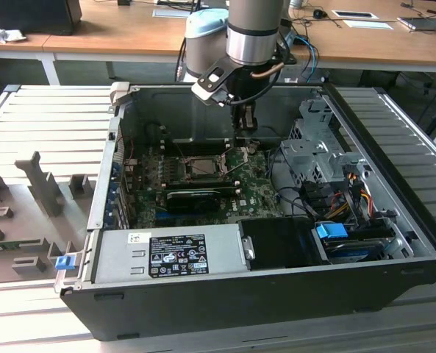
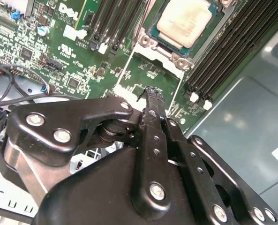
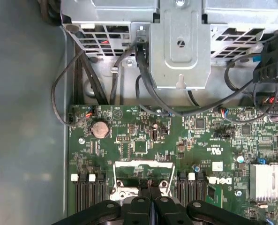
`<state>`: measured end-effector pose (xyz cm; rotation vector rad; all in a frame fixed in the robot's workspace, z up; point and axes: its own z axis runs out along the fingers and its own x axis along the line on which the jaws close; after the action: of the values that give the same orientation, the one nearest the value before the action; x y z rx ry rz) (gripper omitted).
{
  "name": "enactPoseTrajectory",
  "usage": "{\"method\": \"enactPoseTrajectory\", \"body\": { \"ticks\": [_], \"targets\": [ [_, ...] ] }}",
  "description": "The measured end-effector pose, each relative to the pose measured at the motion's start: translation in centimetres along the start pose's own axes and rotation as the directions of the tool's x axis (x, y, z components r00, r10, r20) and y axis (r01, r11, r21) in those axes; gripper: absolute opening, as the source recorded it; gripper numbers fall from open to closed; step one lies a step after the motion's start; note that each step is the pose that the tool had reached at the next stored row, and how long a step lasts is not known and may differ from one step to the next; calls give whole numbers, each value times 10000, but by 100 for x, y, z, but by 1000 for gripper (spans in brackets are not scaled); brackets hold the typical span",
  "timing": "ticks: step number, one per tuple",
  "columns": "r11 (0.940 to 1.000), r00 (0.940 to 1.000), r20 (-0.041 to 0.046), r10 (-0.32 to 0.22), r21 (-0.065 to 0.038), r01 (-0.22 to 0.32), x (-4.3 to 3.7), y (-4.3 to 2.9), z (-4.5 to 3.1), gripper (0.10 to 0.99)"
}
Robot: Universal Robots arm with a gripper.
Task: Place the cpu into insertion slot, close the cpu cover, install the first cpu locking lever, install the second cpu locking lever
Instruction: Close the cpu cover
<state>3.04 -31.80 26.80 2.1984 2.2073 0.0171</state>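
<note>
The cpu [image 2: 183, 23], a pale tan-silver square chip, lies flat in the socket of the green motherboard [image 2: 78, 61]; it also appears in the exterior view as the cpu [image 1: 203, 168]. The cpu cover [image 3: 143, 163], a thin silver frame with an open centre, is swung open away from the socket, and the board shows through it. My gripper [image 2: 152, 91] is shut with its fingers pressed together and nothing visible between them. Its tip hangs just beside the socket, over the cover. The gripper [image 1: 248, 126] also shows from outside, and its tip [image 3: 148, 183] in the first wrist view.
Black memory slots [image 2: 223, 51] flank the socket. A metal drive cage [image 3: 181, 47] with black cables [image 3: 143, 89] stands past the board's edge. A coin battery [image 3: 100, 129] and a finned heatsink [image 3: 270, 180] sit on the board. The power supply [image 1: 166, 254] lines the case front.
</note>
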Motion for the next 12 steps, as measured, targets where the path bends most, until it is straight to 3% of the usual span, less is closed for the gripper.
{"method": "enactPoseTrajectory", "body": {
  "ticks": [12],
  "targets": [
    [10000,10000,1,0,1,0,-1,194,5,106]
  ]
}}
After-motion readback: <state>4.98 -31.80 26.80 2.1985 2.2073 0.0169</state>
